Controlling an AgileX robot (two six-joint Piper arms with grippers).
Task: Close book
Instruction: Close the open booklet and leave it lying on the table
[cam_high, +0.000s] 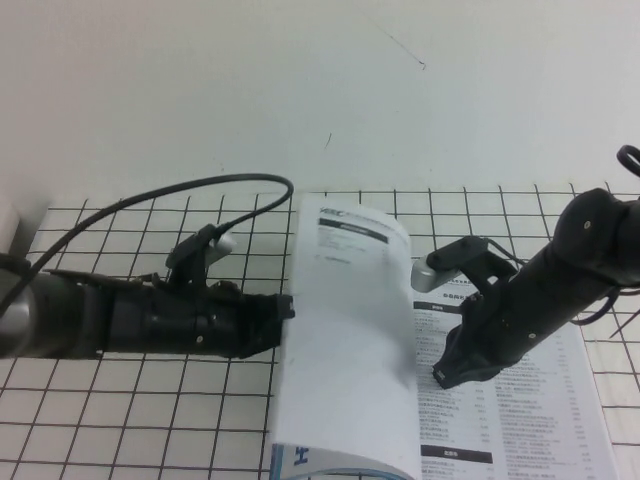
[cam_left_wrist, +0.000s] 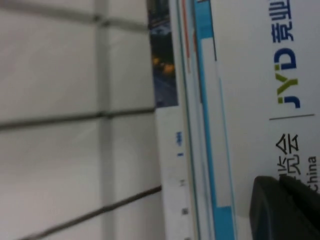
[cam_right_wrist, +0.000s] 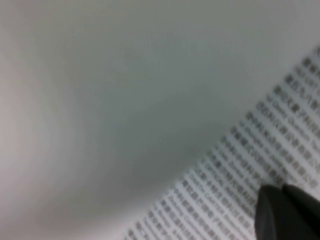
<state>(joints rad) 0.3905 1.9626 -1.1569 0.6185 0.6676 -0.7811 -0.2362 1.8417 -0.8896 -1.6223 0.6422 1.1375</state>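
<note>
High view. The book lies open on the gridded table, centre to right, at the near edge. Its right-hand page lies flat, covered in dense print. A thick sheaf of raised pages stands up from the left half, bowed, with its top curling to the right and a dark printed heading near the far end. The left arm reaches in low from the left. The left gripper is pressed against the left face of the raised pages, about midway along them. Open or closed: cannot tell. A black cable arcs above that arm. The right arm comes in from the right and angles down. The right gripper sits on or just above the flat right-hand page, close beside the raised pages. Its state: cannot tell either. A plain white wall stands at the far side.

Left wrist view. Close on the book's cover, which is white with blue bands, "JYD" in blue and green, Chinese characters and the word "China". Stacked page edges run beside it, with the grid table beyond. A dark part of the gripper overlaps the cover, and contact is not clear.

Right wrist view. Pale blank paper fills most of the picture, with blurred rows of small print alongside. A dark gripper tip sits over the print.
</note>
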